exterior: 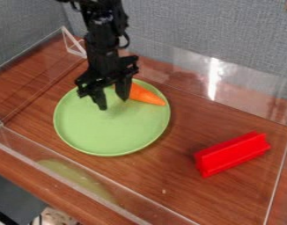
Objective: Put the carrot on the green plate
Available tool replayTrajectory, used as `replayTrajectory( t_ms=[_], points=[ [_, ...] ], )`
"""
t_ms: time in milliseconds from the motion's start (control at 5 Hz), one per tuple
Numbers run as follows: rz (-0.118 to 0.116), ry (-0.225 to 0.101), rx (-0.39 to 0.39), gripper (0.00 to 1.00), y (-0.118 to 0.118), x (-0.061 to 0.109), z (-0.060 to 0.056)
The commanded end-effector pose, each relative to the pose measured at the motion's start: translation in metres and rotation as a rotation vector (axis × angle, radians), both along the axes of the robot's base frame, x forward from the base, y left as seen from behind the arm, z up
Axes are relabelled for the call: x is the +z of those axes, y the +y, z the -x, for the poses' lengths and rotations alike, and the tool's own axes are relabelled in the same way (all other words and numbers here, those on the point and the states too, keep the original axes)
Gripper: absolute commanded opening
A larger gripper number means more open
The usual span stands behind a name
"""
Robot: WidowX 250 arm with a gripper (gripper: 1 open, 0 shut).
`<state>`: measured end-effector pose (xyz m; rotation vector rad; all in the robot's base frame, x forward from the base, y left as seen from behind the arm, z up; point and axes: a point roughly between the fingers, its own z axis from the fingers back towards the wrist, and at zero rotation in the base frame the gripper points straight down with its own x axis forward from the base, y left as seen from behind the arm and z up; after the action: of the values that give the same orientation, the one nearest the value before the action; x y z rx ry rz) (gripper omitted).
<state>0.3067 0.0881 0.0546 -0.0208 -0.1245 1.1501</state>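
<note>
You see the carrot (pixel 147 94) lying on the green plate (pixel 105 134) near its far rim, the gripper (pixel 107 96) just beside it, fingers released, holding nothing

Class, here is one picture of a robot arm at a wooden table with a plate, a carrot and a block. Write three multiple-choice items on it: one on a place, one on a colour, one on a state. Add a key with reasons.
1. Where does the carrot lie?
A. on the green plate, near its far right rim
B. on the wood beside the red block
C. between the gripper's fingers

2. What colour is the block at the right?
A. blue
B. red
C. yellow

3. How does the gripper stand?
A. shut on the carrot
B. shut on the block
C. open, pointing down over the plate

Key: 1 A, the carrot rests inside the plate's rim. 2 B, the block is plainly red. 3 C, the fingers stand spread with nothing between them, and the carrot lies beside them.
</note>
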Motion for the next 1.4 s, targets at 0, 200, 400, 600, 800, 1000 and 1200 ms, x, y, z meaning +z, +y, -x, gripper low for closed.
replayTrajectory(
  t_ms=[0,200,400,600,800,1000,1200],
  points=[
    [-0.018,-0.067,0.071,0.0,-0.003,0.026,-0.012],
    [-0.019,-0.064,0.139,0.0,-0.009,0.03,-0.015],
    [-0.02,-0.066,0.215,1.0,-0.015,0.031,-0.013],
    [-0.02,-0.066,0.276,1.0,-0.019,0.03,-0.012],
    [-0.022,-0.06,0.307,1.0,-0.019,0.027,-0.012],
    [-0.024,-0.051,0.282,1.0,-0.023,0.02,-0.011],
    [-0.025,-0.044,0.257,1.0,-0.026,0.012,-0.011]
  ],
)
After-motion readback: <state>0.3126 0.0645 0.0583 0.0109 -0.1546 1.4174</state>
